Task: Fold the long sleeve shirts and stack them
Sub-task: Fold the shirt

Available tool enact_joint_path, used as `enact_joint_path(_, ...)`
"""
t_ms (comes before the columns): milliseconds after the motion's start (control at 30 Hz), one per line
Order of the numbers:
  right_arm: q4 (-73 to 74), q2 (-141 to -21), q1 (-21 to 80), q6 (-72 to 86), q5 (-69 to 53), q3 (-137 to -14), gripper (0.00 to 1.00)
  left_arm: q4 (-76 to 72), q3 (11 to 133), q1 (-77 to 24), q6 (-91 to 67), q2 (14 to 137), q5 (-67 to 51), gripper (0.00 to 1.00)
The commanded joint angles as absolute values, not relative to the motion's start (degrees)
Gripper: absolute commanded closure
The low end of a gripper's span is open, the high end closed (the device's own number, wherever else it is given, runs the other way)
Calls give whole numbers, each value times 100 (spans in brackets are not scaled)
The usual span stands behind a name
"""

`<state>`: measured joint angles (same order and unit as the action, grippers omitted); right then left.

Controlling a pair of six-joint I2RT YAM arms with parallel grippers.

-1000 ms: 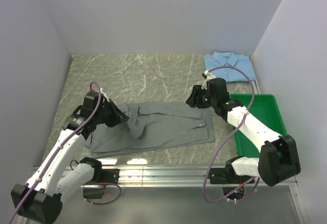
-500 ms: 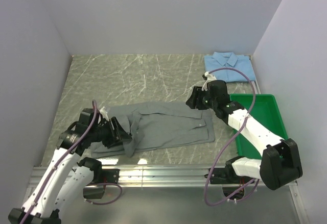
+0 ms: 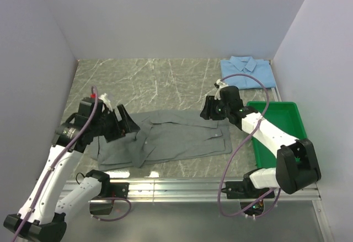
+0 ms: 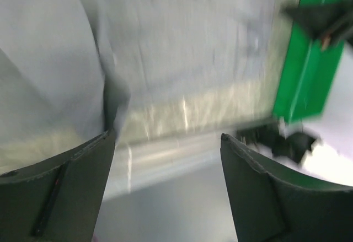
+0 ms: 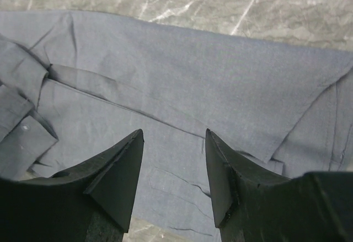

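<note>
Folding of the grey shirt (image 3: 176, 137) is judged to be the step in hand. The shirt is spread lengthwise across the table (image 3: 154, 82) toward 6 o'clock, with a flap of cloth doubled over near its 8 o'clock corner. It is not yet a compact packet.

The blue shirt (image 3: 248, 70) is seen already folded in the table's 1 o'clock corner, well apart from the grey one, so the task is judged about half done. A green tray (image 3: 276, 105) stands at 3 o'clock, just beside the grey shirt's end.

The left gripper (image 3: 126, 125) is held over the 9 o'clock end of the grey shirt. Its jaws are spread wide and nothing is caught between them. The right gripper (image 3: 205, 109) is poised at the shirt's 1 o'clock edge, its jaws parted above the cloth, and nothing is pinched there either.

A fresh hold on the shirt's edge is called for next, probably at both ends. The cloth can then be lifted and laid over itself without dragging the folded flap open. Stacking on the blue shirt is left for afterwards.
</note>
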<state>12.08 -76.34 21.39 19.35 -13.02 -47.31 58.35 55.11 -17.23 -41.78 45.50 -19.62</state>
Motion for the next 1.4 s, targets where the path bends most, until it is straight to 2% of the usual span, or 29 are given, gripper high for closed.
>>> enact_joint_path(0, 1318, -7655, 2180, 1802, -1143, -5027, 44, 5723, 6257, -1731, -4156, 4623, -582, 18)
enact_joint_path(33, 1327, -7690, 2180, 1802, -1143, -5071, 44, 5652, 6423, -1731, -4192, 4684, -267, 19)
enact_joint_path(200, 1520, -7849, 2180, 1688, -1160, -5203, 45, 5335, 6899, -1731, -4157, 5079, -212, 18)
enact_joint_path(267, 1521, -7901, 2180, 1652, -1108, -5203, 45, 5361, 6926, -1723, -4166, 5194, 270, 18)
enact_joint_path(433, 1529, -8199, 2180, 1828, -1134, -5335, 46, 5011, 6557, -1618, -4253, 6114, 1193, 21)
enact_joint_path(567, 1643, -8411, 2171, 1925, -1081, -5440, 47, 4633, 6189, -1267, -4394, 6652, 1441, 24)
enact_joint_path(667, 1687, -8560, 2197, 2021, -1107, -5458, 48, 4116, 5539, -784, -4464, 6811, 1433, 25)
enact_joint_path(800, 1714, -8832, 2224, 2074, -1151, -5510, 48, 3368, 4634, 190, -4465, 6943, 723, 25)
enact_joint_path(900, 1758, -9078, 2224, 2127, -1195, -5589, 48, 3034, 4387, 439, -4596, 7093, 528, 25)
enact_joint_path(1133, 1916, -9789, 2232, 2215, -1160, -5967, 48, 2576, 4192, 668, -4843, 7531, 484, 25)
enact_joint_path(1367, 2346, -10371, 2048, 2329, -862, -6582, 48, 2189, 4570, 993, -4852, 8471, 414, 26)
